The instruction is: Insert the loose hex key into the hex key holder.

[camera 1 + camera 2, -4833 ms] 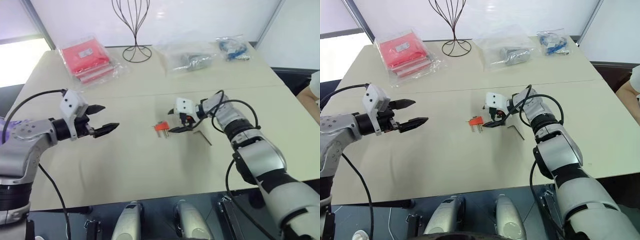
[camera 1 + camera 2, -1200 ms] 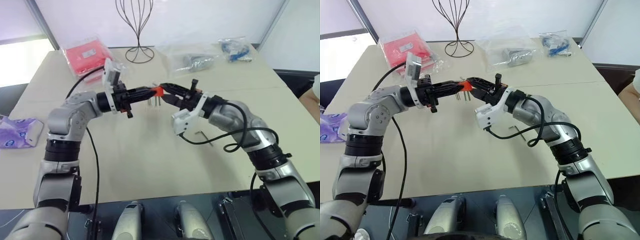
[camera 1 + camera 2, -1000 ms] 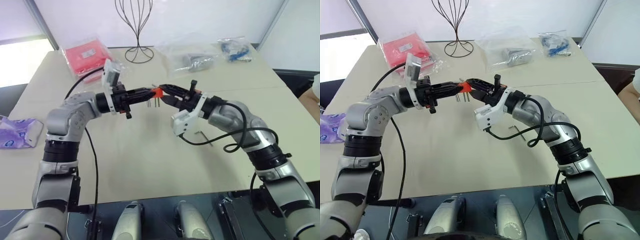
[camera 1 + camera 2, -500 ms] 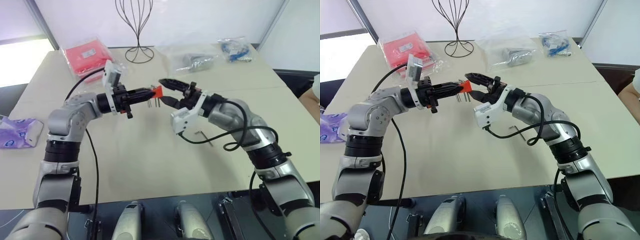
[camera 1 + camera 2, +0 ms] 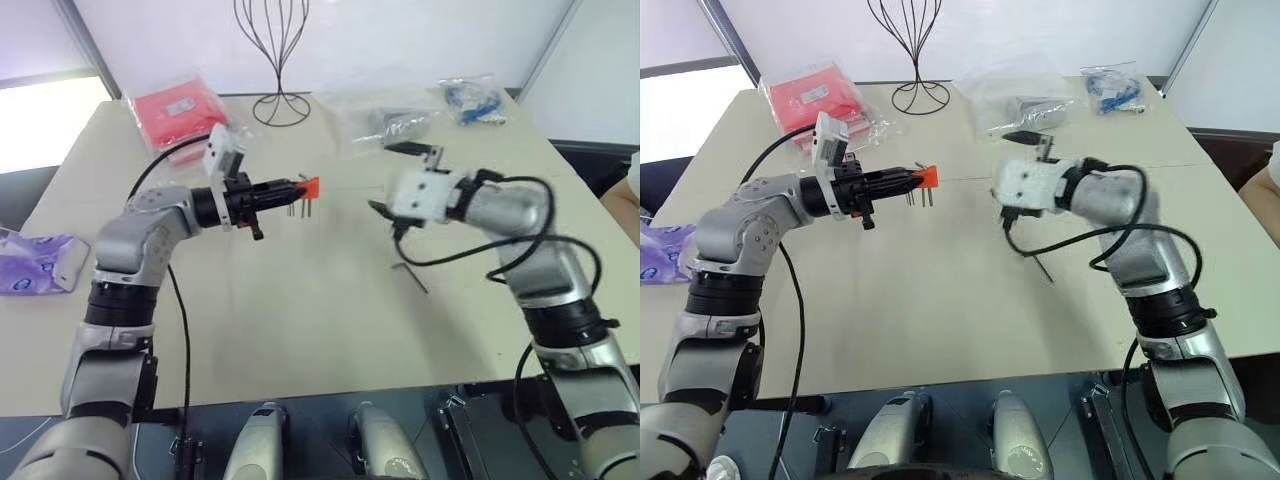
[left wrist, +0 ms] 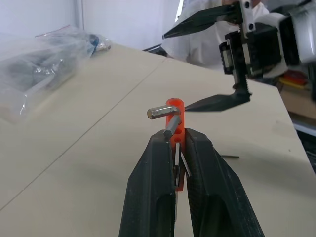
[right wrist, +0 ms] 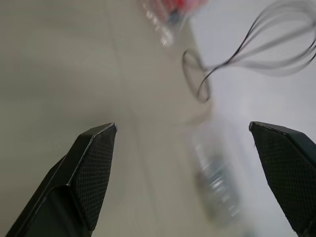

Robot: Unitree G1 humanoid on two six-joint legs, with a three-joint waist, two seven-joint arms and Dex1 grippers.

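Noting loose hex key (image 5: 408, 275) flat on table (image 5: 300, 350), nearest of the task items, untouched, near right gripper but apart from it. Recording right gripper (image 7: 181, 127) above table level, fingers spread wide, nothing between them. Recording left gripper (image 5: 288, 190) clamped tight on hex key holder (image 5: 311, 186), held clear of table, short dark keys protruding from the orange block (free slot not discernible). Further back, not involved: red packets (image 5: 165, 108), wire stand (image 5: 276, 60), clear bags (image 5: 400, 118).

Risks, as judged:
- Thin rod flat on a smooth top: likely to skid or flip under a pinch, leaving no grip.
- Skewed pickup: long leg off line with the slot, jamming against the seated keys.
- Small block in a narrow clamp: liable to twist or slip under insertion push.
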